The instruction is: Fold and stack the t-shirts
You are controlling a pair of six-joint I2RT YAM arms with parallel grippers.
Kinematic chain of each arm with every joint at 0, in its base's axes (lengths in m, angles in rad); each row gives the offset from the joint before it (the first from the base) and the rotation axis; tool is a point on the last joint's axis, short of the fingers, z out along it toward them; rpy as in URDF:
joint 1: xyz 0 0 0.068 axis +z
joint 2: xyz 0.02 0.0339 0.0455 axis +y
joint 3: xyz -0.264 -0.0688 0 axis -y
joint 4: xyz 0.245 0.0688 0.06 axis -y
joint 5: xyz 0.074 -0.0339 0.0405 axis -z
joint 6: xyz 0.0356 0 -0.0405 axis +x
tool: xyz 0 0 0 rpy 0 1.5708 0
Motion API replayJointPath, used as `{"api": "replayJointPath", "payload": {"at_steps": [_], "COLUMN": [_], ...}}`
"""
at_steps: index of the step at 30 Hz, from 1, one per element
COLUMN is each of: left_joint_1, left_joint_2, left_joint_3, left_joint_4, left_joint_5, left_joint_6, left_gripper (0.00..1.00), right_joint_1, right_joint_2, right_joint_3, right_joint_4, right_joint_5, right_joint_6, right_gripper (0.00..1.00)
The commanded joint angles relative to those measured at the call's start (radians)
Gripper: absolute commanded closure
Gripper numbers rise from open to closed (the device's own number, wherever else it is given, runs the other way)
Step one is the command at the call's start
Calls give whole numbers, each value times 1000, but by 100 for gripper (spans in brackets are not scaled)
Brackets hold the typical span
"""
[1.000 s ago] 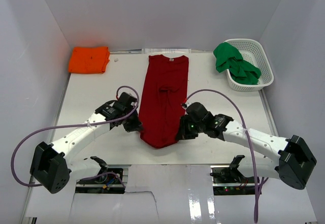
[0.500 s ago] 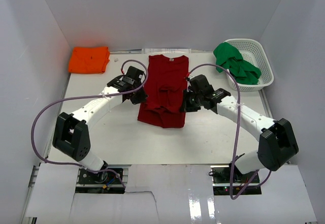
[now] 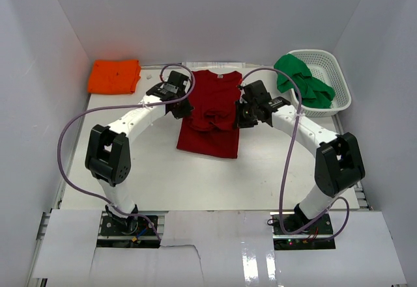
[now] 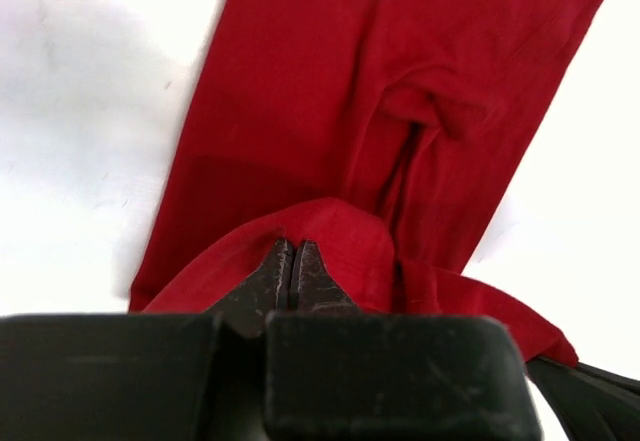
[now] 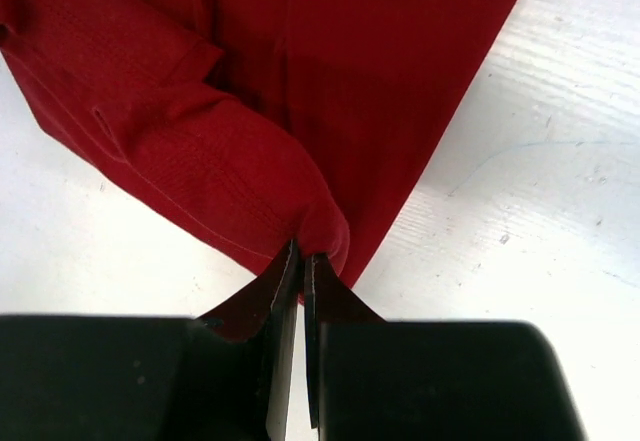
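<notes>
The dark red t-shirt [image 3: 212, 114] lies on the table's middle, its lower half doubled up over the upper half. My left gripper [image 3: 184, 109] is shut on the red cloth's hem at the shirt's left side; the pinched cloth [image 4: 330, 231] bulges over the fingertips in the left wrist view. At the shirt's right side my right gripper [image 3: 240, 119] is shut on the same hem [image 5: 320, 231]. A folded bright orange t-shirt [image 3: 115, 76] sits at the far left corner. The green t-shirt [image 3: 300, 82] hangs crumpled over the basket.
A white lattice basket [image 3: 329, 85] stands at the far right with the green shirt in it. White walls close in the table on three sides. Purple cables loop from both arms above the table.
Both grippers carried the red shirt's bottom hem away from the near edge toward the collar, folding the shirt over itself. Both arms stretched far forward.
</notes>
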Motion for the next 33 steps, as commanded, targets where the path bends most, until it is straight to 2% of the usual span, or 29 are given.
{"api": "replayJointPath", "payload": {"at_steps": [1, 12, 14, 15, 17, 18, 19, 26, 30, 33], "left_joint_1": [5, 35, 45, 49, 54, 55, 55, 80, 80, 80], "left_joint_2": [36, 136, 150, 156, 165, 163, 159, 75, -7, -88], "left_joint_3": [73, 131, 134, 145, 166, 174, 182, 232, 128, -77], "left_joint_4": [32, 63, 80, 91, 95, 97, 107, 114, 107, 106], "left_joint_5": [0, 11, 20, 39, 27, 11, -16, -104, -23, 39], "left_joint_6": [19, 0, 8, 14, 14, 14, 17, 81, 95, 94], "left_gripper": [100, 100, 98, 76, 33, 15, 2, 2, 2, 2], "right_joint_1": [-18, -63, -66, -66, -66, -66, -66, -66, -67, -66], "right_joint_2": [19, 120, 157, 175, 185, 185, 174, 47, 21, 12], "right_joint_3": [65, 183, 209, 232, 245, 248, 239, 99, 35, -36], "right_joint_4": [-12, -5, -2, 7, 31, 44, 82, 194, 147, 93], "right_joint_5": [10, 47, 70, 93, 107, 137, 148, 170, 69, -7], "right_joint_6": [-43, -87, -97, -100, -113, -118, -121, -136, -114, -58], "right_gripper": [92, 91, 77, 62, 58, 57, 54, 53, 54, 54]}}
